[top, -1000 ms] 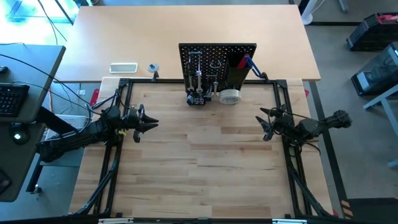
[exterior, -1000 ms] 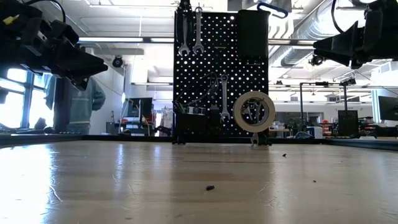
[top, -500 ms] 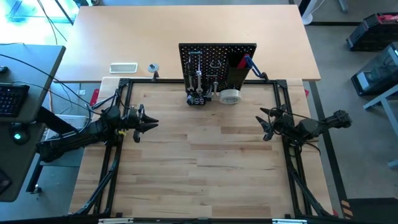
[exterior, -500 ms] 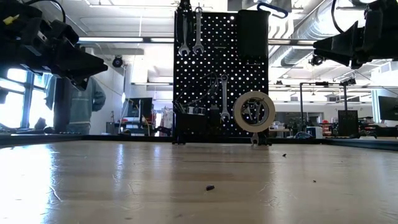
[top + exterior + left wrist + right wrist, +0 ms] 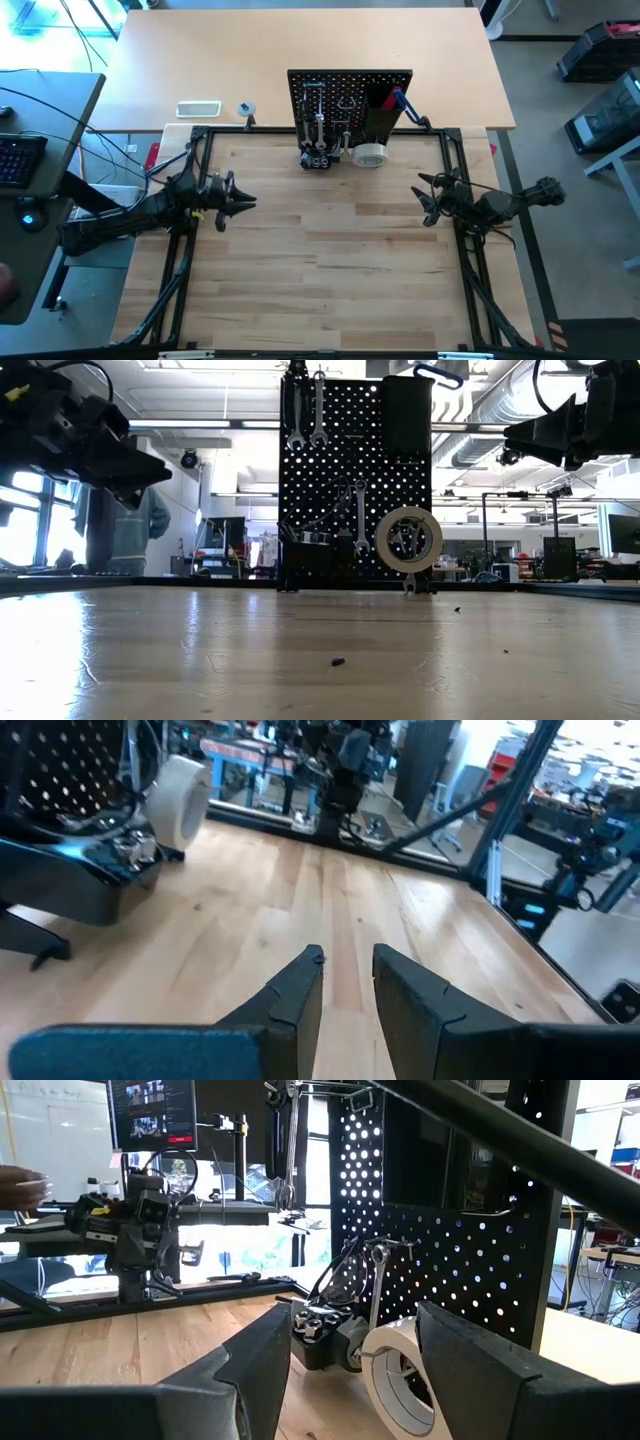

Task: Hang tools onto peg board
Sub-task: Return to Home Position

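Observation:
The black peg board (image 5: 350, 100) stands upright at the table's far edge, also in the low view (image 5: 355, 480). Two silver wrenches (image 5: 305, 415) hang from hooks at its top left, and a third (image 5: 360, 515) hangs lower. The pale tape roll (image 5: 408, 540) hangs low on its right. A black bin (image 5: 405, 415) holds a blue-handled tool (image 5: 440, 372). My left gripper (image 5: 245, 203) hovers over the table's left part, its fingers a little apart (image 5: 347, 960) and empty. My right gripper (image 5: 425, 200) hovers at the right, half open (image 5: 355, 1345) and empty.
A dark holder with sockets (image 5: 318, 158) sits at the board's foot. A white tray (image 5: 198, 108) and a small roll (image 5: 246, 108) lie on the far table behind the frame. A person (image 5: 125, 530) stands beyond the table's left side. Bare wood lies between the arms.
My left gripper has shifted slightly toward the table's near edge. A person's hand has come into view at the left edge. Nothing else has moved.

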Controlling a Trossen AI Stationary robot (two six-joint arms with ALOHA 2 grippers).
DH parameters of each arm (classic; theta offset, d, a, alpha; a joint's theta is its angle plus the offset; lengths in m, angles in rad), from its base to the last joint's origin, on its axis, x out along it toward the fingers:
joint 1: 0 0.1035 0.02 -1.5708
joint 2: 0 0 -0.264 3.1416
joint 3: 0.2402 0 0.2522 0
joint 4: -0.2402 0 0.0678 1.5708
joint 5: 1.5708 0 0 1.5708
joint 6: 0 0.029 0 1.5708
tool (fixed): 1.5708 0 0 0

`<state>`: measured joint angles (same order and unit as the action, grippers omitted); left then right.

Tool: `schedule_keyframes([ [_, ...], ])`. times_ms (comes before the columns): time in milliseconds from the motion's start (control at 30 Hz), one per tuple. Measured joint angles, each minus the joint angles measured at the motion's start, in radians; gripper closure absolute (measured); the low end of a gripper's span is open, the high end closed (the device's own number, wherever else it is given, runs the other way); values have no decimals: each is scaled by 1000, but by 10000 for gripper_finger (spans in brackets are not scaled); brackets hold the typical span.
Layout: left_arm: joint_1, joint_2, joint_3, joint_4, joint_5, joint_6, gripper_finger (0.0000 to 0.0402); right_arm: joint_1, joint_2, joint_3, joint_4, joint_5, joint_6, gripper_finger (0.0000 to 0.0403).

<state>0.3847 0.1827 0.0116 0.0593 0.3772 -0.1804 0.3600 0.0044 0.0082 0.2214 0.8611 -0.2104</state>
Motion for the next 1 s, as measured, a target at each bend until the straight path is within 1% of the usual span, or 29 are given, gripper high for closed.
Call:
schedule_keyframes([
  [200,-9,18,0,0,0,0,320,0,0,0,0,0,0,193],
  [1000,-9,18,0,0,2,0,320,0,0,0,0,0,0,193],
])
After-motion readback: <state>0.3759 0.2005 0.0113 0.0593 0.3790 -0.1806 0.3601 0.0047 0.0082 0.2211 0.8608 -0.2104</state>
